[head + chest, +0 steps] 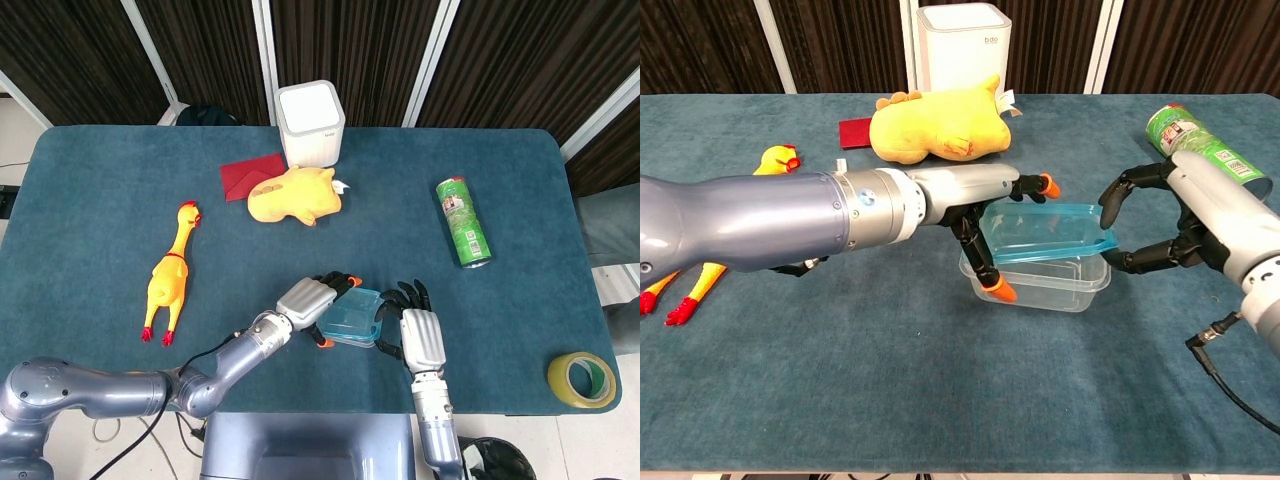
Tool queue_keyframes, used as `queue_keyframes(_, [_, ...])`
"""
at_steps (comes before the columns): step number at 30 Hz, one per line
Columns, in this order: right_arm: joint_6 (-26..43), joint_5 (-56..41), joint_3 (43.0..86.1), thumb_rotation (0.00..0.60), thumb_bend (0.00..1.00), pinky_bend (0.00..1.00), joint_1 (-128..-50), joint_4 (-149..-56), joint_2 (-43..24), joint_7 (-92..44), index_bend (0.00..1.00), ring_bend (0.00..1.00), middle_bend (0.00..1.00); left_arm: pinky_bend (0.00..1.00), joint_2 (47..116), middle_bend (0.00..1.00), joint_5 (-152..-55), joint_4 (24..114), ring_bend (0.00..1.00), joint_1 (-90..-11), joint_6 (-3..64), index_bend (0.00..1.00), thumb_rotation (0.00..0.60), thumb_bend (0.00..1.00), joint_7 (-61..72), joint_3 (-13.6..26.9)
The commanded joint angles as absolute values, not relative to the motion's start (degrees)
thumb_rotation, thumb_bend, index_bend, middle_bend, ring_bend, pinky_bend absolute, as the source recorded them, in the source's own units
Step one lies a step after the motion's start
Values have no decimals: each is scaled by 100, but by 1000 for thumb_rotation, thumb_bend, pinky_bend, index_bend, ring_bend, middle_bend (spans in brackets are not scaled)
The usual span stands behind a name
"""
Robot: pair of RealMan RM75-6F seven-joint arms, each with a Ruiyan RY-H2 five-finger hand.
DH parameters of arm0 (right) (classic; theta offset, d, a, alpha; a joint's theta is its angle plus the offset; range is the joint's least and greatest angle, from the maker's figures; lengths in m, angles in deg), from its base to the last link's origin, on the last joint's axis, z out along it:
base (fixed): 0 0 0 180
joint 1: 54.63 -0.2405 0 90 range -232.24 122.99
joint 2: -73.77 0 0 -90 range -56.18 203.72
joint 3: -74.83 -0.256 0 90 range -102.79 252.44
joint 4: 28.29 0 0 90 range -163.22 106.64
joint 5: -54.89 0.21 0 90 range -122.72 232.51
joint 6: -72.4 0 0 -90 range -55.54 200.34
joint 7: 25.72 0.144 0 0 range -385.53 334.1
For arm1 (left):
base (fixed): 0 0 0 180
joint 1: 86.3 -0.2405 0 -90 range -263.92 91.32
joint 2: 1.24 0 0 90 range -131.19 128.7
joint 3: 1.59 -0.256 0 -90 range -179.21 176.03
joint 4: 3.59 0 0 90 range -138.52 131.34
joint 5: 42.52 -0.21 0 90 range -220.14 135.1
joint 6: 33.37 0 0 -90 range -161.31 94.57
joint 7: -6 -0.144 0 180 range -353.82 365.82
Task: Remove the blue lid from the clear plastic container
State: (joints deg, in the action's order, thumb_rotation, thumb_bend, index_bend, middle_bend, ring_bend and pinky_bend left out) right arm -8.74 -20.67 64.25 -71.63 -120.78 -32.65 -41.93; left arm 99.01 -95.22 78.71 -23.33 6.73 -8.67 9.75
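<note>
Presently my left hand (pixel 985 225) braces the clear plastic container (pixel 1040 275), fingers straddling it. At the container's right end, my right hand (pixel 1185 225) pinches the blue lid (pixel 1045 232), its edge tilted up, to peel it.

White bin (pixel 311 123) at table's (pixel 90 200) far edge; red cloth (pixel 248 175), possibly a pouch, touching plush toy (pixel 294 194); rubber chicken (pixel 170 273) left; green can (pixel 463 221) lying right; tape roll (pixel 581 379) near corner.
</note>
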Motion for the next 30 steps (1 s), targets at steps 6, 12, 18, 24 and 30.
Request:
queue_keyframes(6, [-863, -1987, 6319, 600, 590, 0, -7169, -12060, -3194, -4203, 628, 147, 302, 184, 9521, 27, -9564, 8096, 3, -2359, 551, 0, 600, 0, -821, 934])
queue_keyframes(12, [-870, -1965, 6301, 600, 591, 0, -7169, -12063, -3177, -4223, 631, 146, 302, 174, 9314, 14, -9509, 8217, 0, -2414, 521, 0, 600, 0, -662, 979])
queue_keyframes(18, [-877, -1952, 6276, 600, 592, 0, -7181, -12059, -3186, -4240, 634, 146, 301, 174, 9177, 14, -9541, 8301, 0, -2454, 573, 0, 600, 0, -535, 1047])
queue_keyframes(24, [-875, -1937, 6223, 600, 592, 0, -7198, -12022, -3160, -4214, 635, 146, 301, 174, 9063, 17, -9660, 8390, 0, -2516, 730, 0, 600, 0, -353, 1193])
queue_keyframes(30, [-861, -1928, 6195, 600, 592, 0, -7214, -11985, -3115, -4215, 641, 146, 301, 174, 8924, 19, -9770, 8489, 0, -2609, 884, 0, 600, 0, -190, 1284])
